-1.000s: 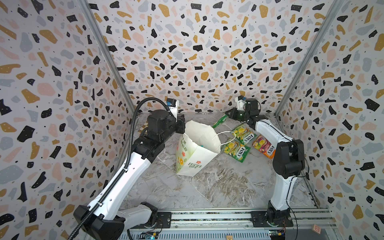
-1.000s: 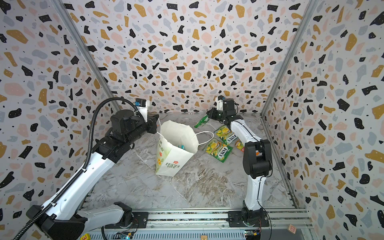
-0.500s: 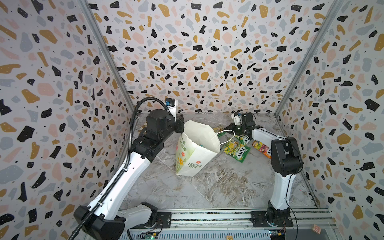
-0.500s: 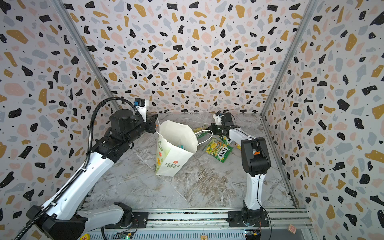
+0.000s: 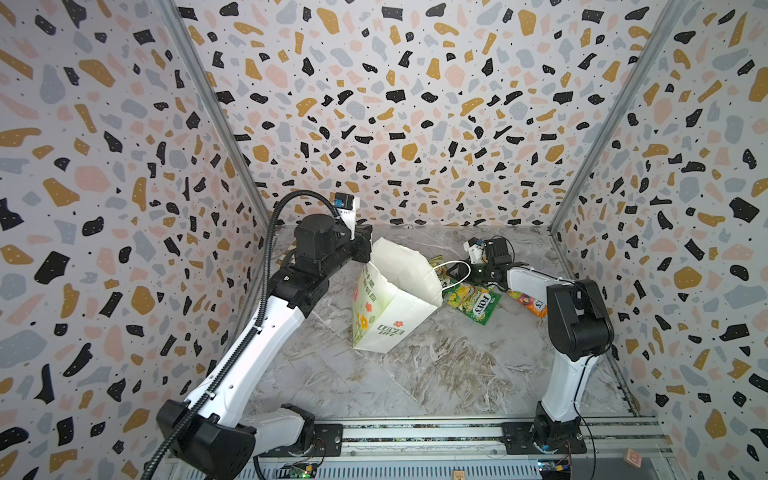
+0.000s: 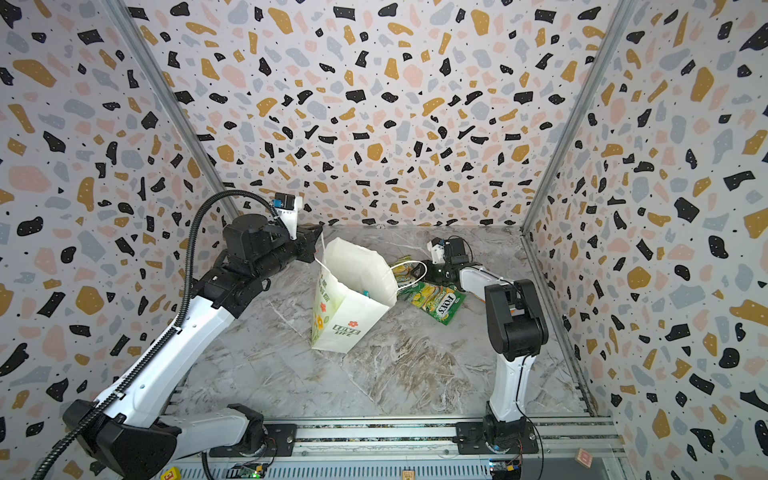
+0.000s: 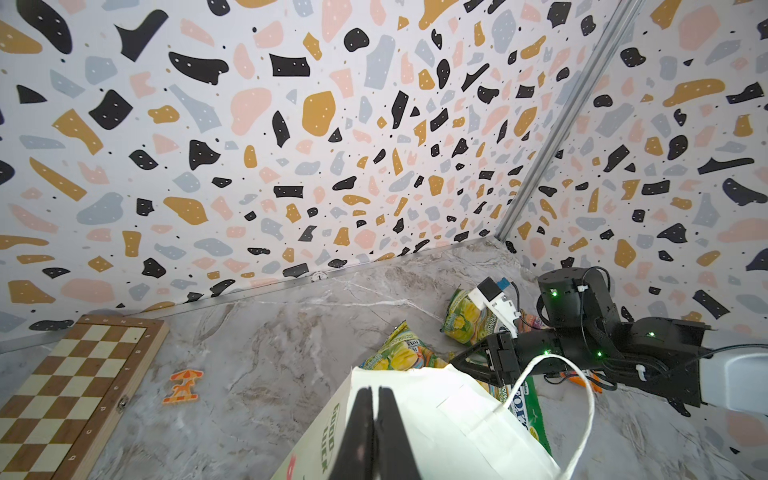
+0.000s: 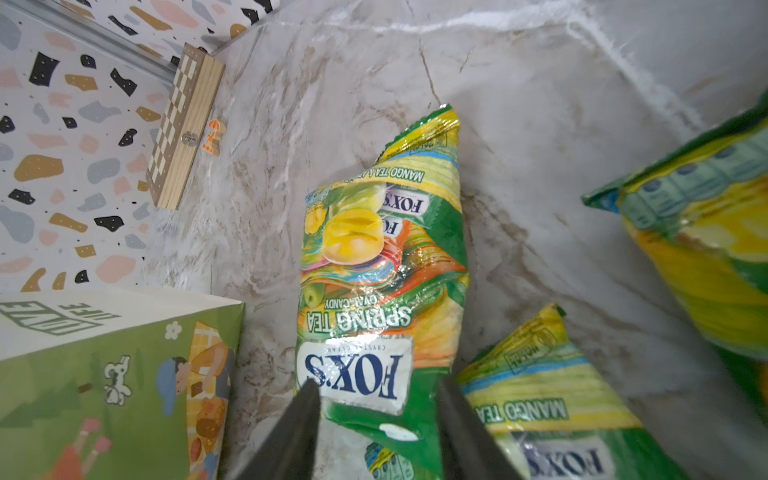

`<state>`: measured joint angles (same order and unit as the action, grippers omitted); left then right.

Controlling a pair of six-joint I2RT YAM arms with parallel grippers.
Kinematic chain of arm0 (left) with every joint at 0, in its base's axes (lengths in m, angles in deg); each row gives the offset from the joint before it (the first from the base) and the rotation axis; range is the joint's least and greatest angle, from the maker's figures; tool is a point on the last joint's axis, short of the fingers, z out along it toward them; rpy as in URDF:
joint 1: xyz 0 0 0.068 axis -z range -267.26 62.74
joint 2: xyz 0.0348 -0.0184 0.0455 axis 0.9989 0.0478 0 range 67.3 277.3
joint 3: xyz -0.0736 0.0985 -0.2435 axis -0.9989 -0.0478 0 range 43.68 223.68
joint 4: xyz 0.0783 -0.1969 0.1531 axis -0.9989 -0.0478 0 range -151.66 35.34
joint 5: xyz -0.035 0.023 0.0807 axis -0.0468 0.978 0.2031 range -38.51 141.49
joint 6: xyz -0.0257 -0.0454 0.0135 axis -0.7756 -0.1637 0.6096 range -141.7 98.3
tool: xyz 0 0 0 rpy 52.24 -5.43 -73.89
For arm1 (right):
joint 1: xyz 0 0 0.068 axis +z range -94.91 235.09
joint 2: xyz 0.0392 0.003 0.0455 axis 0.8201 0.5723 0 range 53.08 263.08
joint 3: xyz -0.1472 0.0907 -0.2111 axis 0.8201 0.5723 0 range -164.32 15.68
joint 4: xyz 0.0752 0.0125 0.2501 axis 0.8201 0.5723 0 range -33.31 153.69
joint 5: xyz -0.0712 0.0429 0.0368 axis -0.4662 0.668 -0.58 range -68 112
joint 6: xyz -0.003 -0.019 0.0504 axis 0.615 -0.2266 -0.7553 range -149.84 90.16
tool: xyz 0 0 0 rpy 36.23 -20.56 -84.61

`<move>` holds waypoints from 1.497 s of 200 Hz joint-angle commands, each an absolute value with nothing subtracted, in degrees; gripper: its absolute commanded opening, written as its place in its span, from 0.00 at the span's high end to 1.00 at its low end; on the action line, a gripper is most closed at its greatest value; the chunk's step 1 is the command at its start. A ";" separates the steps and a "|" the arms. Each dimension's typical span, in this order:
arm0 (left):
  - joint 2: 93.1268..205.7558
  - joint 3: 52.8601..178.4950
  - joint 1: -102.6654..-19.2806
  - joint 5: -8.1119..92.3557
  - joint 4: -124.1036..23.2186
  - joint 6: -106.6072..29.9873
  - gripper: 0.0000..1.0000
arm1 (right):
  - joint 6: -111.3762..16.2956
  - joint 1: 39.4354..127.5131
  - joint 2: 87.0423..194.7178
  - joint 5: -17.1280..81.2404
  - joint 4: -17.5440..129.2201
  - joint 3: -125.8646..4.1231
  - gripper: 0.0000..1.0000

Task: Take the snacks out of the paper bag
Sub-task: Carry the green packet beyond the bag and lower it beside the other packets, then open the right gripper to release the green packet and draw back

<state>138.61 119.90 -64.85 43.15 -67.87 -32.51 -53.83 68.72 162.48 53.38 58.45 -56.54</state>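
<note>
Left pincer [image 7: 376, 392], pressed together, pinches the left handle of the paper bag [image 7: 436, 419], which stands tilted on the bench [image 5: 415, 374] with its mouth open. Right pincer [image 8: 378, 386], spread, sits just beside the bag. Its fingers [image 8: 303, 415] straddle one end of a green-yellow snack packet [image 8: 382, 266] lying flat on the bench outside the bag; contact cannot be told. A second green-yellow packet [image 8: 540, 395] lies just beside it. A pink-orange packet [image 5: 530, 301] is partly hidden by the right arm.
</note>
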 commanded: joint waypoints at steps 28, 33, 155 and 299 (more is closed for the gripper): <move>141.95 124.14 -67.20 35.30 -65.00 -31.08 1.00 | -52.61 69.48 150.70 51.55 57.92 -52.45 0.38; 142.09 124.22 -67.27 35.05 -64.59 -31.14 1.00 | -52.61 69.70 150.10 51.97 57.98 -51.67 0.38; 150.90 131.97 -67.59 30.70 -61.16 -27.97 1.00 | -71.94 92.45 156.40 58.44 24.22 -36.01 0.39; 148.67 124.15 -66.27 23.56 -66.28 -22.43 1.00 | -69.36 97.90 168.76 45.95 29.05 -50.29 0.40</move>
<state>152.99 127.62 -67.23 25.76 -67.70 -24.42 -72.34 98.82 175.45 49.31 25.60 -53.90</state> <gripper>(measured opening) 0.047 0.604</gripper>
